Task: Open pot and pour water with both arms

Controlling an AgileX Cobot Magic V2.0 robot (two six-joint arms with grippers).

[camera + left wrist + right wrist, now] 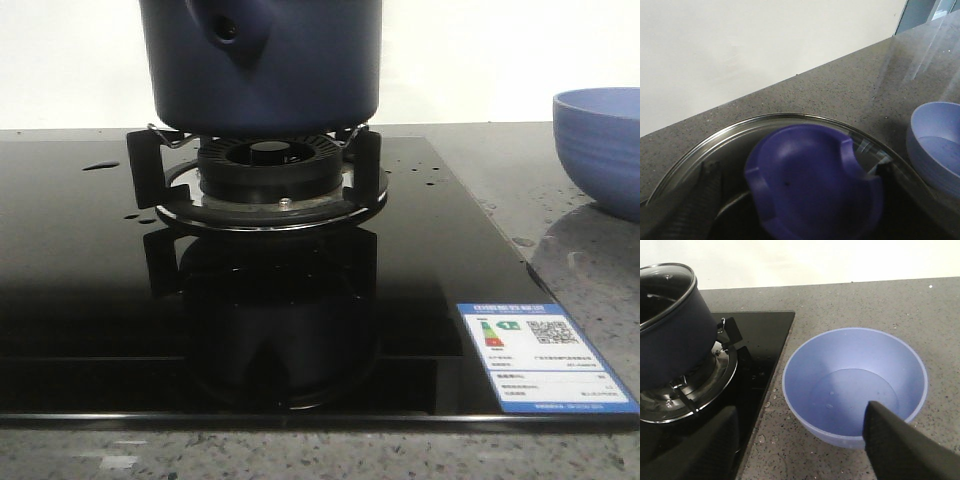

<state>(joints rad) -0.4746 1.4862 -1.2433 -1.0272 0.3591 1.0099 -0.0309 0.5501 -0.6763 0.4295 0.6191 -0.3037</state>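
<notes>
The dark navy pot (pixel 300 80) stands on the gas burner (pixel 265 175), its handle stub (pixel 235 30) facing me. Its top is cut off in the front view. The right wrist view shows the pot (pixel 670 335) with its glass lid (pixel 665 287) on. In the left wrist view my left gripper (pixel 797 172) hangs close over the glass lid (pixel 715 145). It is open, with the blue lid knob (pixel 812 185) between its fingers (pixel 700 200), and a gap shows beside the knob. My right gripper (pixel 800 450) is open and empty over the counter, beside the light blue bowl (pixel 855 385).
The black glass hob (pixel 420 260) carries water drops and a label sticker (pixel 540 355) at its front right corner. The light blue bowl (pixel 605 150) sits on the grey speckled counter (pixel 580 260) to the right of the hob, with a little water in it. A white wall runs behind.
</notes>
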